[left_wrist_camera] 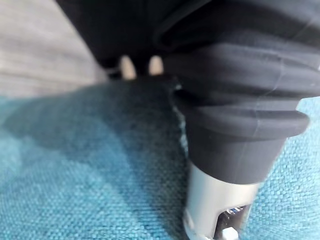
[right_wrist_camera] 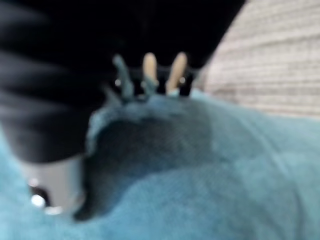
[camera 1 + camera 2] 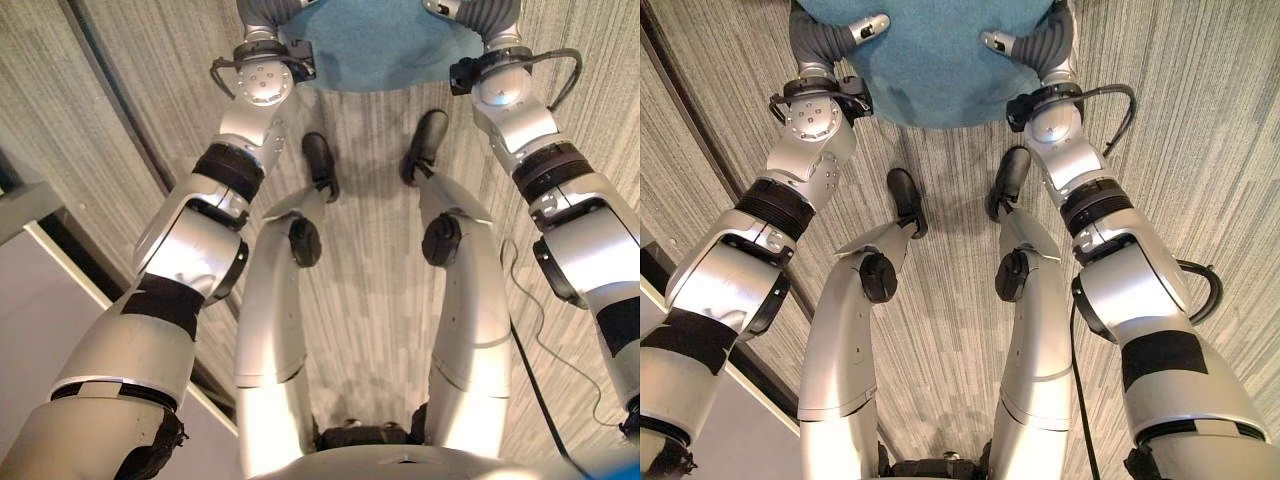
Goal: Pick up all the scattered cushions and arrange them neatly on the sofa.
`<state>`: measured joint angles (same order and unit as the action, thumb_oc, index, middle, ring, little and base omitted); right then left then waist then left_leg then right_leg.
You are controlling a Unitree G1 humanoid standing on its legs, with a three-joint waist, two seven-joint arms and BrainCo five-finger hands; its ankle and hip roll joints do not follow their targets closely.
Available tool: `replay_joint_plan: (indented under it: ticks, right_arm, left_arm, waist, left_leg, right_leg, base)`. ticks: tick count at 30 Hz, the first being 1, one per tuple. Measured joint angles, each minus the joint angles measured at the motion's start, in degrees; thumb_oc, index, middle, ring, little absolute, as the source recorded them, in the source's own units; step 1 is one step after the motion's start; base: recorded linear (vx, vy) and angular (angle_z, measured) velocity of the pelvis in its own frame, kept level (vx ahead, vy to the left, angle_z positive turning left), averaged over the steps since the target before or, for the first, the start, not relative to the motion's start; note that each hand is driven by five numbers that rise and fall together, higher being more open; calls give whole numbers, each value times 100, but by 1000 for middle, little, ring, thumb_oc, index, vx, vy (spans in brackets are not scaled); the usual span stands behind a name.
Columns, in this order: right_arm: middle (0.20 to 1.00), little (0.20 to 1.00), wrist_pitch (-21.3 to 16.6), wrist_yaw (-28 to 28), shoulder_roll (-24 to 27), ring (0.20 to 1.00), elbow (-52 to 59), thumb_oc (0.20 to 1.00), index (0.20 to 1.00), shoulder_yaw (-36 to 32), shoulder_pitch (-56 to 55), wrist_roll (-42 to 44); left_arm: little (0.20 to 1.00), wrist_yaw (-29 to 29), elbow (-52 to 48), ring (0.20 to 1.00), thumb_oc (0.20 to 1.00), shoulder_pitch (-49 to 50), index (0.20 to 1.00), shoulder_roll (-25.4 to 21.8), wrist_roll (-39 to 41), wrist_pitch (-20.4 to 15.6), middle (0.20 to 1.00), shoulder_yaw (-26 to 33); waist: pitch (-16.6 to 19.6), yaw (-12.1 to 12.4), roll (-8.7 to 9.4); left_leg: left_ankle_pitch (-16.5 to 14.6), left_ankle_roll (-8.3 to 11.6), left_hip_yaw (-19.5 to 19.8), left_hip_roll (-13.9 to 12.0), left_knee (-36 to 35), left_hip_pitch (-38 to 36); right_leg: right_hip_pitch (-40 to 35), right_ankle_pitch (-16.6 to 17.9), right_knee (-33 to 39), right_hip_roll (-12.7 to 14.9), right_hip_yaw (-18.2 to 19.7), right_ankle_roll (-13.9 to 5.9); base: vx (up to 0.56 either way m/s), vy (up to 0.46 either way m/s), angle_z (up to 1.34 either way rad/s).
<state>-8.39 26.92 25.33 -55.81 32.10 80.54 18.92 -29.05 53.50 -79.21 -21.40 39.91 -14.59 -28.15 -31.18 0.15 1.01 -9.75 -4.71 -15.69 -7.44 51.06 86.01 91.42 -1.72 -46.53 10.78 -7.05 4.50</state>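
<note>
A teal cushion [image 3: 930, 65] hangs in front of me above the floor, held at its two sides. My left hand [image 3: 845, 33] grips its left edge and my right hand [image 3: 1025, 42] its right edge. Each thumb lies on the cushion's top face. In the left wrist view the thumb [image 1: 215, 205] presses into the teal cloth [image 1: 75, 190], and fingertips show past the far edge. In the right wrist view the fingers [image 2: 150, 67] curl over the cushion's [image 2: 225, 175] edge.
Grey striped carpet [image 3: 1200, 150] runs under and around me. A dark strip [image 3: 110, 100] crosses the floor on the left. A pale grey panel [image 3: 40, 310] with a light edge stands at the lower left.
</note>
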Motion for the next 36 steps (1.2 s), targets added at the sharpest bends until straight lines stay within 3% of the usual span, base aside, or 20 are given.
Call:
replay_joint_plan:
  ticks: [6, 12, 13, 14, 16, 17, 19, 20, 23, 29, 32, 33, 36]
  right_arm:
    - [200, 200, -1, 39, 6, 200, 365, 200, 200, -325, -112, 2]
    - [200, 200, -1, 50, 8, 200, 793, 200, 200, -598, -544, -1]
    - [200, 200, 0, 56, -9, 200, 962, 200, 200, -706, -801, -3]
    - [200, 200, -30, 59, -53, 200, 1338, 200, 200, -874, -1375, -4]
    - [200, 200, -41, 59, -61, 200, 2365, 200, 200, -1299, -2154, 0]
    - [200, 200, -87, 56, -179, 200, 2521, 200, 200, -1290, -2537, -4]
    - [200, 200, -287, 47, -328, 200, 2693, 200, 200, -1299, -3169, -7]
    - [200, 200, -373, 45, -339, 200, 3100, 200, 200, -1437, -3457, -6]
    - [200, 200, -476, 39, -335, 200, 3773, 200, 200, -1632, -3879, -12]
    - [200, 200, -585, -24, -440, 200, 3888, 200, 200, -1599, -4419, -14]
    - [200, 200, -581, -217, -518, 200, 3907, 200, 200, -1414, -5115, -18]
    - [200, 200, -582, -309, -513, 200, 3913, 200, 200, -1354, -5432, -16]
    - [200, 200, -583, -416, -528, 200, 4001, 200, 200, -1366, -6088, -16]
  left_arm:
    - [200, -27, -451, 200, 200, 251, 200, 37, 120, -10, 200, 182]
    - [200, -115, -1040, 200, 200, 875, 200, 401, 202, -131, 200, 640]
    - [200, -117, -1200, 200, 200, 1097, 200, 449, 216, -139, 200, 687]
    - [200, -118, -1511, 200, 200, 1614, 200, 529, 213, -207, 200, 768]
    - [200, -125, -2463, 200, 200, 2291, 200, 542, 194, -186, 200, 1053]
    - [200, -122, -2548, 200, 200, 2620, 200, 571, 131, -231, 200, 1028]
    - [200, -91, -2657, 200, 200, 3180, 200, 705, 96, -373, 200, 1013]
    - [200, -85, -2893, 200, 200, 3343, 200, 721, 96, -398, 200, 1022]
    - [200, -10, -3203, 200, 200, 3593, 200, 733, 96, -384, 200, 1027]
    - [200, 188, -3206, 200, 200, 4189, 200, 770, 101, -353, 200, 995]
    - [200, 300, -3206, 200, 200, 4750, 200, 771, 103, -338, 200, 969]
    - [200, 420, -3207, 200, 200, 4954, 200, 740, 100, -339, 200, 937]
    - [200, 631, -3246, 200, 200, 5184, 200, 665, -27, -339, 200, 722]
  waist:
    - [4, 25, -7]
    - [3, -9, -7]
    - [15, -36, -8]
    - [375, -67, -58]
    - [34, -146, -71]
    - [186, -169, -83]
    - [912, -221, -85]
    - [962, -225, -91]
    - [961, -272, -93]
    - [956, -304, -91]
    - [953, -308, -77]
    - [957, -353, -80]
    - [1187, -446, -34]
  left_leg:
    - [72, 27, 6, -18, -96, -17]
    - [181, 69, 23, 33, -380, -403]
    - [254, 83, 32, 56, -532, -656]
    - [284, 98, 105, 72, -766, -789]
    - [477, 168, 122, 136, -1327, -1755]
    - [514, 217, 174, 178, -1504, -2027]
    - [454, 293, 285, 205, -1645, -2011]
    - [483, 283, 290, 200, -1754, -2258]
    - [544, 331, 331, 206, -2013, -2785]
    - [646, 445, 368, 220, -2626, -3949]
    - [744, 556, 379, 194, -3277, -5284]
    - [781, 615, 386, 170, -3530, -5862]
    - [858, 740, 375, 81, -3696, -6356]
  right_leg:
    - [-14, 44, 51, -36, -7, 22]
    - [-382, 46, 198, -39, -36, 31]
    - [-639, 75, 363, -33, -88, 45]
    - [-838, 49, 575, -57, -184, -31]
    - [-1832, 213, 1091, -80, -326, 20]
    - [-2125, 230, 1267, -107, -348, -16]
    - [-2131, 115, 1383, -156, -343, -146]
    - [-2383, 119, 1467, -176, -379, -157]
    - [-2951, 209, 1747, -212, -505, -93]
    - [-4108, 216, 2255, -308, -632, -97]
    - [-5404, 210, 2792, -469, -710, -112]
    - [-5988, 151, 3003, -542, -761, -196]
    - [-6655, 97, 3367, -663, -906, -245]
  base:
    - [3, -32, 1]
    - [-15, -48, 5]
    - [-72, -78, 8]
    - [-102, -124, 7]
    - [-54, -81, 4]
    - [0, 0, 0]
    - [-2, -69, 0]
    - [-26, -95, 0]
    - [1, -77, 1]
    - [33, -85, 2]
    - [102, -129, -1]
    - [105, -124, 8]
    - [51, -80, 16]
